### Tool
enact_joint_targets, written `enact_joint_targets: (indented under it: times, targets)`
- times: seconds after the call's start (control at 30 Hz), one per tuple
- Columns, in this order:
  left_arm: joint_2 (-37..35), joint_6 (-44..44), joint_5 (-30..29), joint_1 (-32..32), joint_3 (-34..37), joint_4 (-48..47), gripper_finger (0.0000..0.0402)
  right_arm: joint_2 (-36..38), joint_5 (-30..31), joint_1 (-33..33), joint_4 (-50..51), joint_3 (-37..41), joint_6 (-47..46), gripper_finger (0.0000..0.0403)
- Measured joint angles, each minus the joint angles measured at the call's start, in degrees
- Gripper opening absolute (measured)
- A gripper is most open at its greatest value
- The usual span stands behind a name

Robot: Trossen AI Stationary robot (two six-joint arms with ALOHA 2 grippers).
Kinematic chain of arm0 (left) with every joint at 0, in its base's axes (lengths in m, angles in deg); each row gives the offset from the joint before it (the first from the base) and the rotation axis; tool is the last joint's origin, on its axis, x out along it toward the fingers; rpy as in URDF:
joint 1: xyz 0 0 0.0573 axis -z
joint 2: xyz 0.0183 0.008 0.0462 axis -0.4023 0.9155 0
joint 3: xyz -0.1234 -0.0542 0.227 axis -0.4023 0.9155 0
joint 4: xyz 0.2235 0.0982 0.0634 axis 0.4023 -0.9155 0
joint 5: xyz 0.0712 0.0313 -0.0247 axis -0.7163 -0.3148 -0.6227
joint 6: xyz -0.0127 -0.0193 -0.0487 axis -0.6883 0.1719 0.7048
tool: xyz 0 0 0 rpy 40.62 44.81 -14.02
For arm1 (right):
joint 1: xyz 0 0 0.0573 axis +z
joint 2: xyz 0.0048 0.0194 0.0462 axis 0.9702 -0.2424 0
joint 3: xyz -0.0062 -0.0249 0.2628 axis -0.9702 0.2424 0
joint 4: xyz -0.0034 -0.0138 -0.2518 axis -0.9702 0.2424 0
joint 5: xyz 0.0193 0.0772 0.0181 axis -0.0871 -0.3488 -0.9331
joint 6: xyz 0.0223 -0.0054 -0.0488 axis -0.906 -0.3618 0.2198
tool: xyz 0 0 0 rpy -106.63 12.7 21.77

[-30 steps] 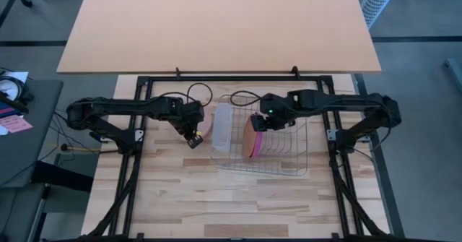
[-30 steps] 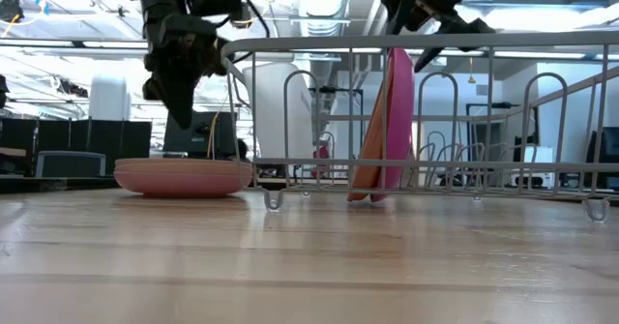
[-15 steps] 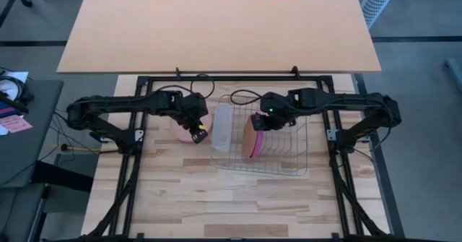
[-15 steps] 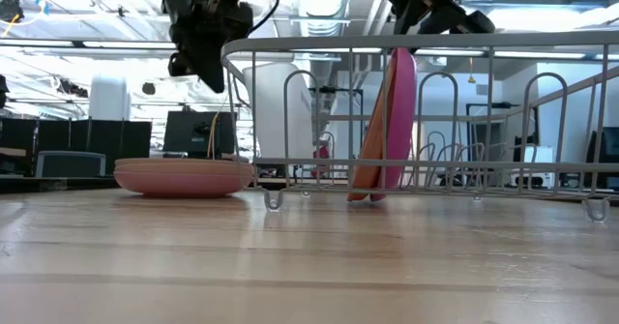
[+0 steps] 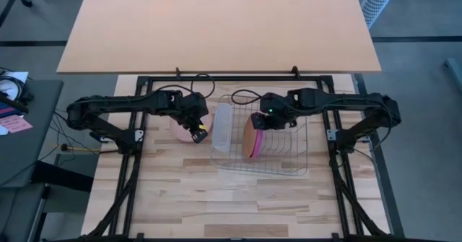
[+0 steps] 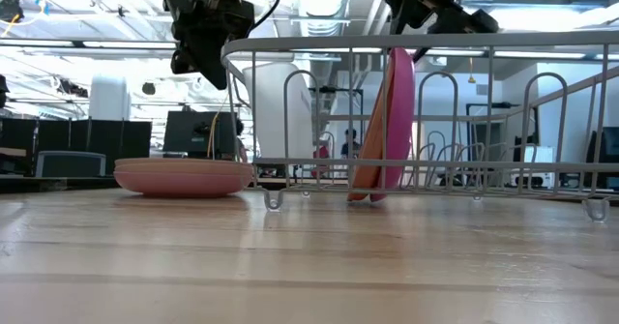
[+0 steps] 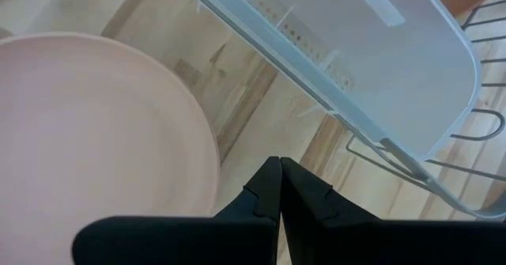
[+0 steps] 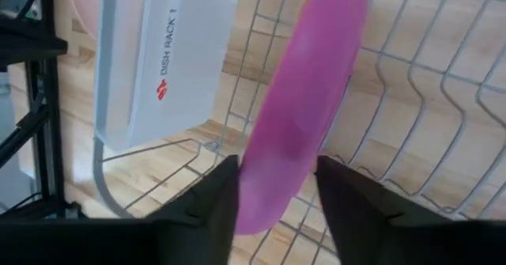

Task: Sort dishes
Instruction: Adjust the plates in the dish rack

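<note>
The dishes look like thin moulded plastic: light, stiff enough to stand on edge, smooth and probably slick, so a pinch across the rim seems the sensible hold, since a flat face offers nothing to grip. Two of them stand upright side by side in the wire rack [image 5: 278,152], the magenta plate [image 8: 304,107] pressed against the orange-tan plate [image 6: 368,150] at the rack's end next to the white tray [image 7: 379,51]. The right end effector [image 8: 277,190] sits just above the magenta plate's top edge with its fingers part open on either side of the rim; from the wrist view they straddle it loosely and I judge no firm grip. Outside the rack, a low stack of pink plates [image 6: 184,176] lies flat on the wooden surface [image 6: 309,256], the uppermost pale pink plate [image 7: 87,130] matte and shallow with a gently raised lip. The left end effector [image 7: 279,187] hangs above that stack's edge, fingers closed together and carrying nothing. The rack is bright thin wire with looped dividers; the tray is translucent, rectangular and round-cornered, hooked onto the rack's side. Lifting a flat plate will likely mean getting one finger beneath its lip.
</note>
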Motion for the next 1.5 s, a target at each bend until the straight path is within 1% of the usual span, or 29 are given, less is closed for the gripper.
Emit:
enact_joint_targets:
  times: [0.1, 0.17, 0.23, 0.43, 0.57, 0.77, 0.9, 1.3, 1.5]
  targets:
    - [0.0, -0.77, 0.0, 0.0, 0.0, 0.01, 0.0, -0.11, 0.77, -0.26, 0.42, 0.02, 0.32, 0.0226]
    - [0.0, -1.41, 0.0, 0.0, 0.0, 0.02, 0.0, -0.75, 1.32, -0.46, 0.65, 0.02, 0.48, 0.0243]
    - [0.0, -1.88, -0.01, 0.0, 0.0, 0.01, 0.0, -1.21, 1.31, -0.83, 1.15, 0.04, 0.89, 0.0249]
    - [-0.01, -2.08, -0.02, 0.0, -0.02, 0.02, 0.0, -4.74, 0.84, -0.55, -2.41, 0.08, 1.93, 0.0244]
    - [-0.02, -2.12, -0.01, 0.04, -0.03, -0.07, 0.0, -5.38, 0.43, -0.09, -3.62, 0.07, 1.7, 0.0232]
    - [-0.02, -2.23, 0.33, 0.18, -0.04, -1.16, 0.0, -4.03, 0.39, -0.02, -4.97, 0.13, 1.51, 0.0191]
    - [-0.02, -3.29, 0.46, 0.37, -0.04, -2.24, 0.0, -2.67, 0.19, -0.37, -4.95, 0.11, 1.95, 0.0172]
    - [-0.02, -5.05, 0.52, 0.37, -0.04, -3.1, 0.0, -1.7, 0.0, -0.79, -4.29, 0.06, 3.41, 0.0137]
    - [-0.02, -4.37, 0.52, 0.37, -0.04, -3.1, 0.0, -1.7, -0.02, -0.76, -4.66, -0.05, 3.41, 0.0135]
